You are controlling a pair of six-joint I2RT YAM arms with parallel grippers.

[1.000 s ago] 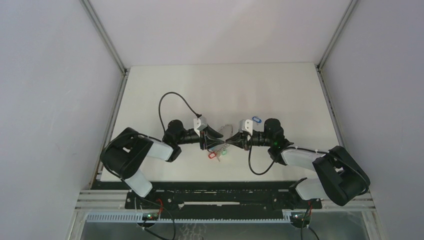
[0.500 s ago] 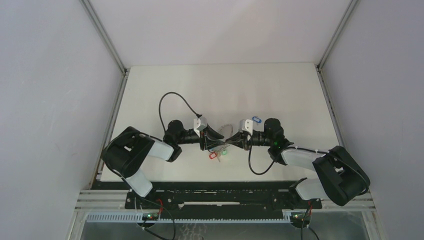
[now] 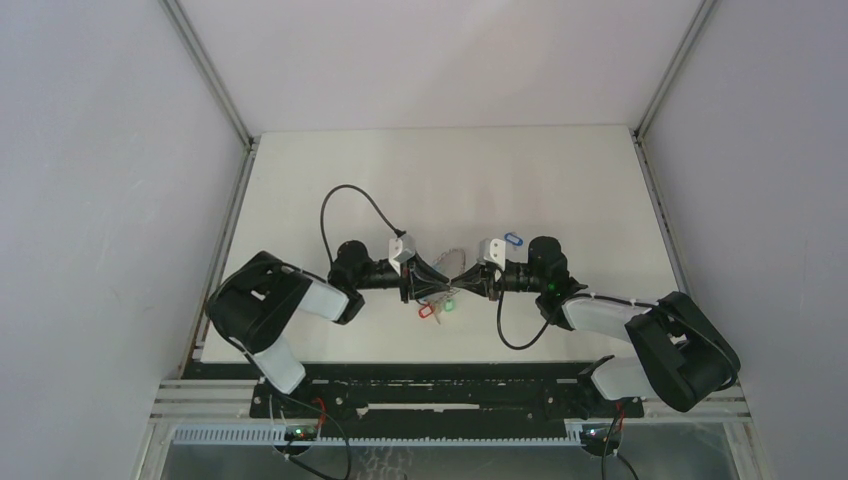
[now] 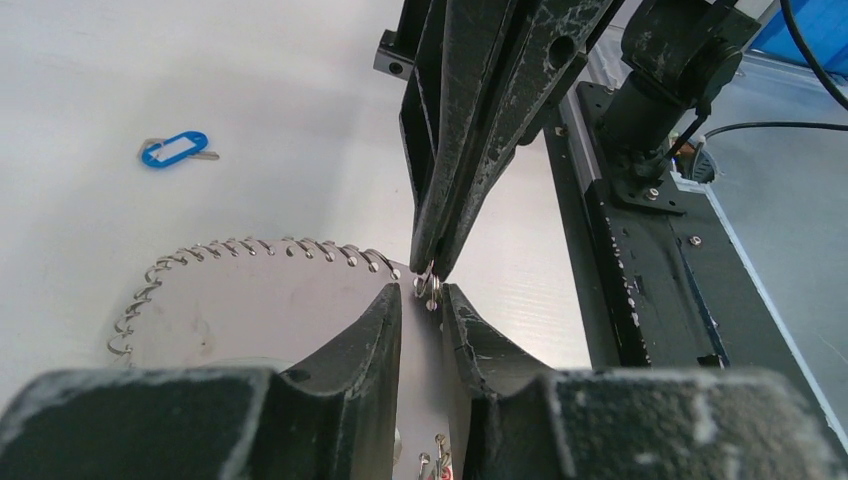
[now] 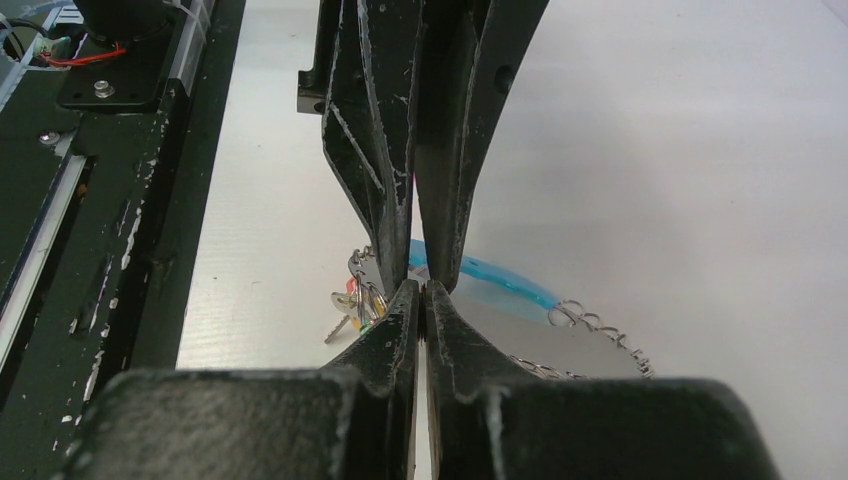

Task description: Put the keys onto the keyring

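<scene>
The keyring [image 4: 250, 247] is a flat grey plate with small silver rings along its edge, held well above the table between both arms. My right gripper [image 4: 432, 268] is shut on one of its rings, also seen from the right wrist view as the gripper [image 5: 421, 290] with fingers pressed together. My left gripper [image 4: 422, 298] faces it tip to tip, jaws a narrow gap apart around the same ring, touching neither side clearly. A blue-headed key [image 4: 175, 150] lies alone on the table, beyond my right gripper [image 3: 470, 279] as the key [image 3: 513, 240].
Silver keys with red and green bits [image 5: 357, 297] dangle from the keyring above the table, and a cyan plastic piece [image 5: 505, 283] hangs beside them. The black base rail [image 4: 640, 270] runs along the near table edge. White walls enclose the table [image 3: 450, 170].
My left gripper's jaws have narrowed around the small ring on the keyring and the arm has edged slightly right. The right gripper and the blue key have stayed put.
</scene>
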